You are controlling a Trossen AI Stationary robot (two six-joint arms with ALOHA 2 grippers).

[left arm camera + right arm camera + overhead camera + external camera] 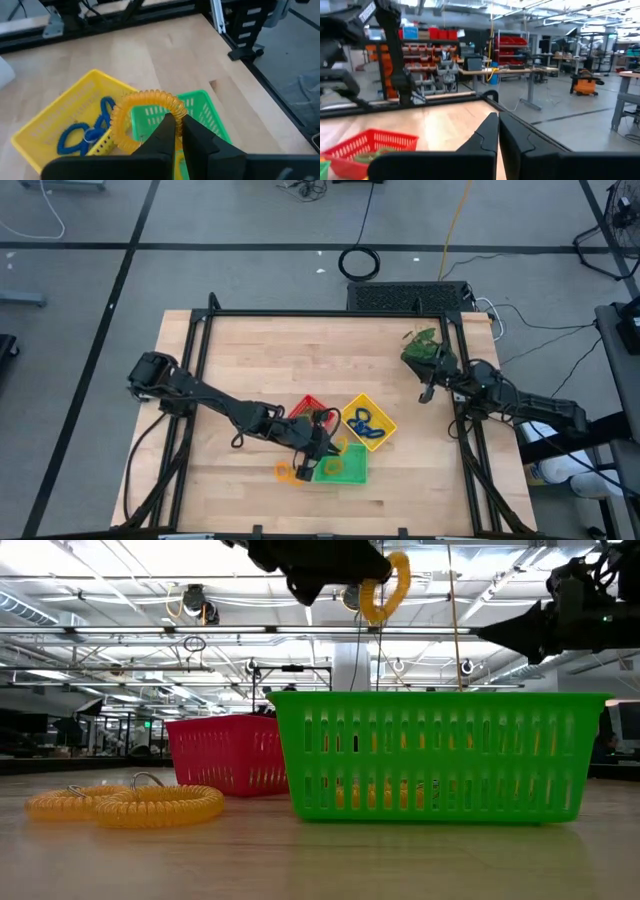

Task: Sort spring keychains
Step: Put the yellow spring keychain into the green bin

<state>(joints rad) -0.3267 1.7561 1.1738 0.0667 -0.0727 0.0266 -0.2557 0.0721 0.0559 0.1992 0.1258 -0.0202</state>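
Note:
My left gripper [176, 131] is shut on an orange spring keychain [142, 117] and hangs over the green tray [345, 470]; the low view shows the keychain [386, 585] high above that tray [440, 755]. Blue keychains [85, 132] lie in the yellow tray [370, 422]. The red tray [308, 408] stands beside it. Two more orange keychains [125, 805] lie flat on the table left of the green tray. My right gripper [497, 132] is shut on nothing, drawn back at the table's right side near the plant [422, 345]. My left gripper pinches the orange keychain's coil at one spot on the loop [172, 111] between its two fingertips. The fingers slant downward from the table's left. The loop curves away from the fingertips and is lifted clear, above the green tray.
The three trays stand close together at the table's near middle. Orange shapes show through the green tray's slots [400, 795]. A black frame [300, 313] runs round the table's edges. Bare wood lies at the far and left parts of the table [270, 355].

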